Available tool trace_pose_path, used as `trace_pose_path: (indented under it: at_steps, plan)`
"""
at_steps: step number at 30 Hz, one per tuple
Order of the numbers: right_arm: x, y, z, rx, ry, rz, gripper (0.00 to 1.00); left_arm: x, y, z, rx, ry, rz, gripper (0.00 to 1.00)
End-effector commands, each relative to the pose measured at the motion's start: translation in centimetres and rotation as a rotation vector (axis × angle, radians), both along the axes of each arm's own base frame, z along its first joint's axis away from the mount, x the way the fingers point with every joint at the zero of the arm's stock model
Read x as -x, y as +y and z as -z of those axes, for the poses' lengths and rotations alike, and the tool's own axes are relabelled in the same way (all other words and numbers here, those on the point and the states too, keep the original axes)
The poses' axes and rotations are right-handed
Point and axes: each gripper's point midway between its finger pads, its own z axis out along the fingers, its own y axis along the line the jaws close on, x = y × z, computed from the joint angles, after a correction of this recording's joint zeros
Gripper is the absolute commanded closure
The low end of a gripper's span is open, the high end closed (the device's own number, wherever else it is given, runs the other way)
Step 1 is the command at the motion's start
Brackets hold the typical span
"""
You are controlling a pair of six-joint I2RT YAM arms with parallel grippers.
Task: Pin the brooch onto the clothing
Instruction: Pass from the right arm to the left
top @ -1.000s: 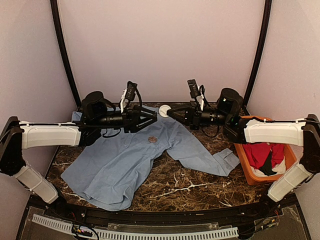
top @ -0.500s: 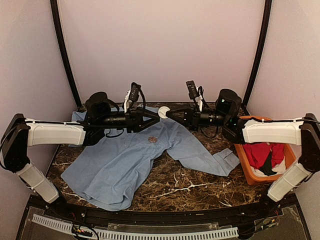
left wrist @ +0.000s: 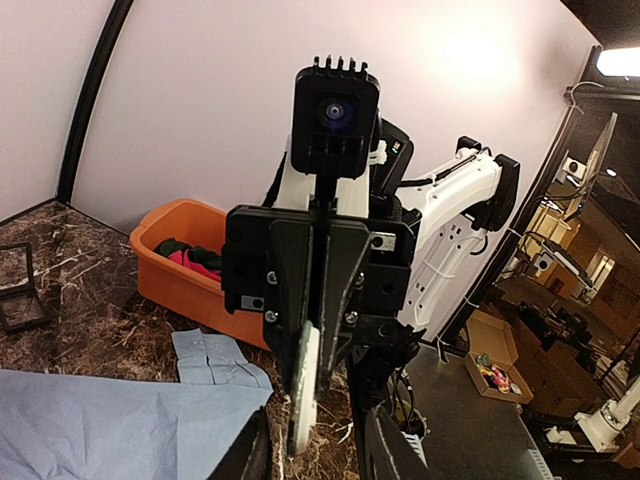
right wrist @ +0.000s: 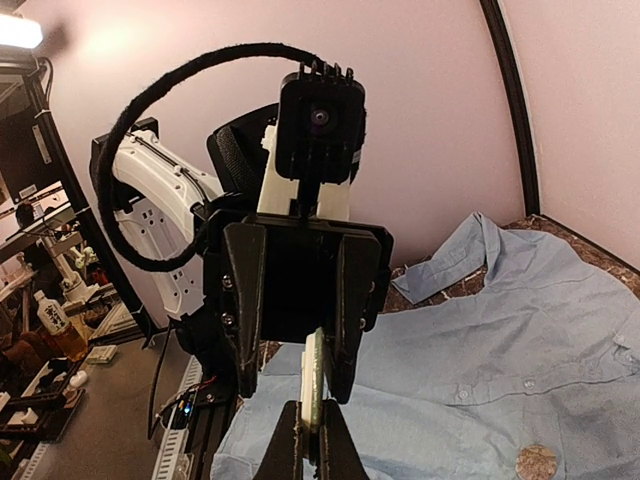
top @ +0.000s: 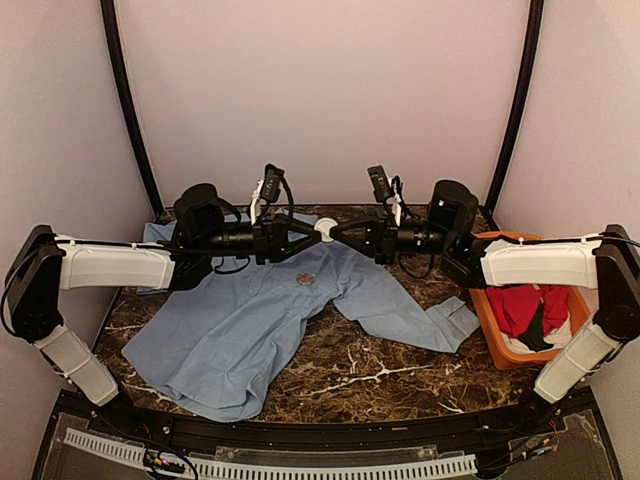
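Blue shirt (top: 230,340) lies spread flat on the marble tabletop (top: 380,370), with a small round patterned badge (top: 305,279) resting on its chest. Above the collar, the right end effector (right wrist: 308,448) pinches a white disc (left wrist: 303,400). The left end effector (left wrist: 318,455) has its fingers spread either side of that disc.

Left tool (top: 311,235) and right tool (top: 338,231) nose to nose above shirt (top: 230,340); orange bin (top: 487,330) rightward, bare table (top: 380,375) nearside

Robotics lab, white-walled test booth (top: 320,90), cluttered workbenches (right wrist: 45,370) beyond
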Motion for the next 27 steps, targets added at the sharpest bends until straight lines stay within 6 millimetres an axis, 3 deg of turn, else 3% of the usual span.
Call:
trace_pose_path:
  at_steps: [1, 14, 21, 22, 27]
  plan:
    - [0.1, 0.2, -1.3, -0.020, -0.028, -0.010, 1.00, 0.4, 0.0, -1.7, 0.038, -0.037, 0.030, 0.68]
    - [0.2, 0.4, -1.5, -0.027, -0.014, -0.032, 1.00, 0.5, 0.0, -1.8, 0.050, -0.040, 0.035, 0.98]
    - [0.3, 0.7, -1.3, -0.016, 0.008, -0.052, 1.00, 0.3, 0.1, -1.9, 0.046, -0.040, 0.018, 0.99]
    - [0.2, 0.7, -1.2, -0.010, 0.010, -0.052, 0.99, 0.1, 0.0, -1.8, 0.037, -0.035, 0.011, 0.99]
    - [0.5, 0.8, -0.8, 0.065, 0.000, -0.078, 0.73, 0.4, -0.2, -0.7, -0.043, -0.005, 0.041, 0.99]
